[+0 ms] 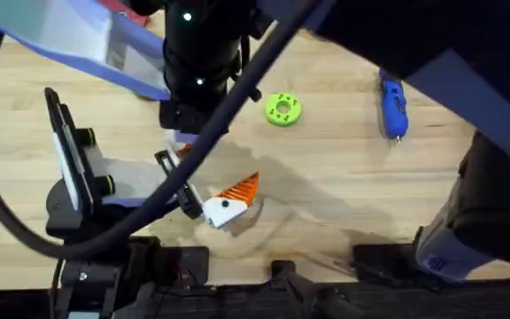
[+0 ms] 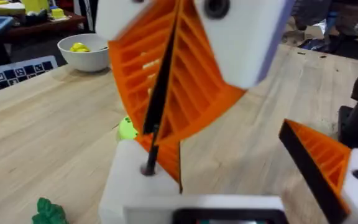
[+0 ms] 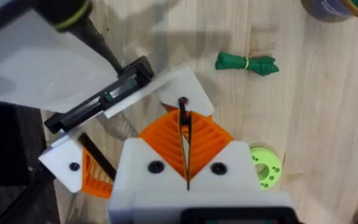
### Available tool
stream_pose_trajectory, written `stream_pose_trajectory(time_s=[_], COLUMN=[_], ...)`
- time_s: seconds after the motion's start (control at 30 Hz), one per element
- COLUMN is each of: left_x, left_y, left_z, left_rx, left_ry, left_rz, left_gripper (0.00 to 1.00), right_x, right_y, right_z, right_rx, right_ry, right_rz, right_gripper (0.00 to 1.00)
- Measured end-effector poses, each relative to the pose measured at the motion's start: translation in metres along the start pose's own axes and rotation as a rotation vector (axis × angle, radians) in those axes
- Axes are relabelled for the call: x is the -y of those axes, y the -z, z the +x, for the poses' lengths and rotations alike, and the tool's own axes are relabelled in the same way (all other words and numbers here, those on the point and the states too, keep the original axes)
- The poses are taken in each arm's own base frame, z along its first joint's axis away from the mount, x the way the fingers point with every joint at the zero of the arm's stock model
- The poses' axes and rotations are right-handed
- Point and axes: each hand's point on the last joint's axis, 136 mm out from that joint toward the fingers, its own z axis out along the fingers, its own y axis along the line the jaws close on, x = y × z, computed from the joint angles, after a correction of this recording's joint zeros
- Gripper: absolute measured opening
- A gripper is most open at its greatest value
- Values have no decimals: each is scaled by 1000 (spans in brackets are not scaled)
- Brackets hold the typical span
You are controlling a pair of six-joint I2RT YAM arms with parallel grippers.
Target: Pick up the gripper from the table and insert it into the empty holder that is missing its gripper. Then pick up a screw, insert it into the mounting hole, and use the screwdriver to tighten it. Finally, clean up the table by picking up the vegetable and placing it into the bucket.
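The screw step is judged to be in hand. The orange gripper (image 2: 166,158) is seen seated against the white holder (image 2: 132,180), which is one finger of the left hand (image 2: 219,149). That hand is held wide apart and grips nothing.

The right hand (image 3: 185,127) is closed on what is taken to be the screw (image 3: 183,102), a thin dark pin pinched between its ribbed orange pads. The pin's lower end is seen at the small dark mounting hole (image 2: 148,169) in the holder. Whether it has gone in cannot be told.

Next, the screw must be kept straight over the hole and pressed down before it is released. Then the blue screwdriver (image 1: 393,106), lying well apart on the counter (image 1: 343,177), has to be fetched. The green vegetable (image 3: 247,63) lies on the wood, not yet placed in the bucket (image 3: 334,5).
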Motion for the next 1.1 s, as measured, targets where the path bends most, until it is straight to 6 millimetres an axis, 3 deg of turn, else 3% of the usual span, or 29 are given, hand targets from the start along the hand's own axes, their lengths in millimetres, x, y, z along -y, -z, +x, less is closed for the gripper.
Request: stream_pose_trajectory(time_s=[1.1], left_x=[0], left_y=[0], left_z=[0], left_rx=[0], left_ry=[0], left_rz=[0], left_gripper=[985], right_x=[4], right_y=[-8], right_z=[2], right_rx=[-25], right_ry=[1], right_rz=[10], right_gripper=[5])
